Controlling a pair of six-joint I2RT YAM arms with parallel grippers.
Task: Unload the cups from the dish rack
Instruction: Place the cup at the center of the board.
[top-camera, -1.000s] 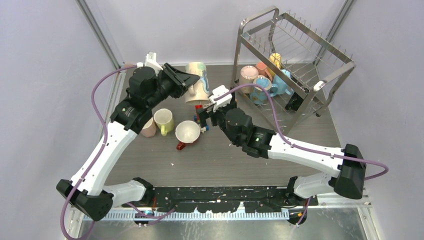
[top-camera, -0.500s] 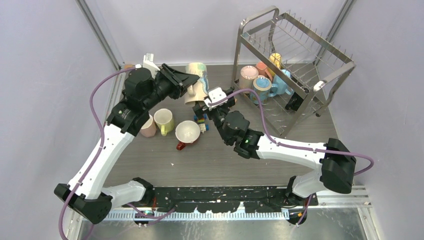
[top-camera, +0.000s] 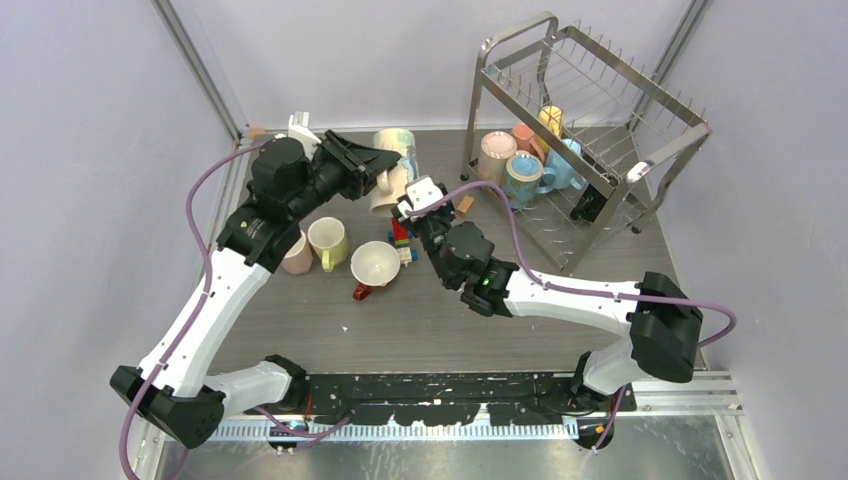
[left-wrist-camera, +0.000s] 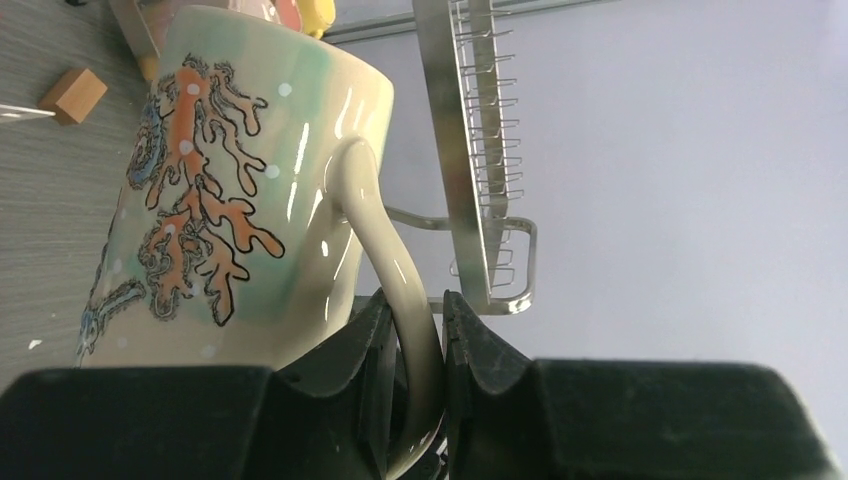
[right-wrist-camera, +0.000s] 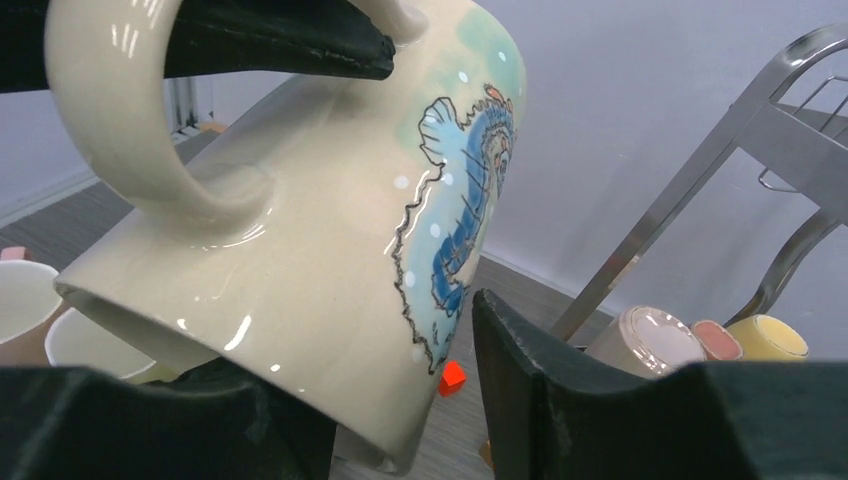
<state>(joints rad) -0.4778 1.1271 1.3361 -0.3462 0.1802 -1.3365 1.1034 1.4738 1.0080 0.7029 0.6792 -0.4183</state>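
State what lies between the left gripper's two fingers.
The mug's pale handle lies there, clamped between the left gripper's fingers; the left wrist view shows it.

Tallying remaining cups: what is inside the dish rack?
Lower tier of the dish rack: beige mug, pink mug, yellow mug, teal mug, light blue mug. A dark object behind wires is unidentifiable.

cream mug (left-wrist-camera: 250, 150) with orange coral and blue seahorse, silver rack (left-wrist-camera: 437, 100)
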